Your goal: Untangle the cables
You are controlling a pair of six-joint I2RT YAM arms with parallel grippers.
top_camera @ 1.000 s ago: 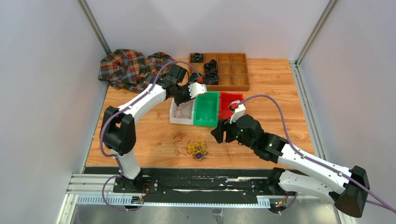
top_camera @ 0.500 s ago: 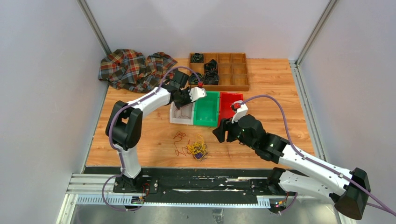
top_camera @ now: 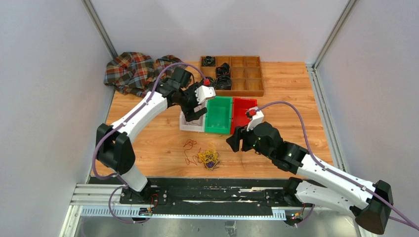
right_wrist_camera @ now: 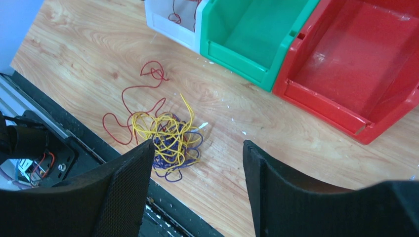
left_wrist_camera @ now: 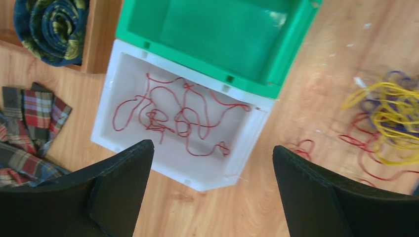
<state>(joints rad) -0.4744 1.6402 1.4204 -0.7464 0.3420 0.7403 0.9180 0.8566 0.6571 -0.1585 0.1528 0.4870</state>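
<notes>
A tangle of yellow, purple-blue and red cables lies on the wooden table near the front edge; it also shows in the right wrist view and at the right edge of the left wrist view. Loose red cable trails off its left side. One red cable lies spread out inside the white bin. My left gripper hangs open over that bin's near corner, holding nothing. My right gripper is open above the table just right of the tangle, apart from it.
A green bin and a red bin stand side by side to the right of the white bin. A wooden compartment tray with black coils sits at the back. A plaid cloth lies back left.
My left gripper has opened from shut, and its arm has swung a little over the white bin. The right arm has crept slightly to the right.
</notes>
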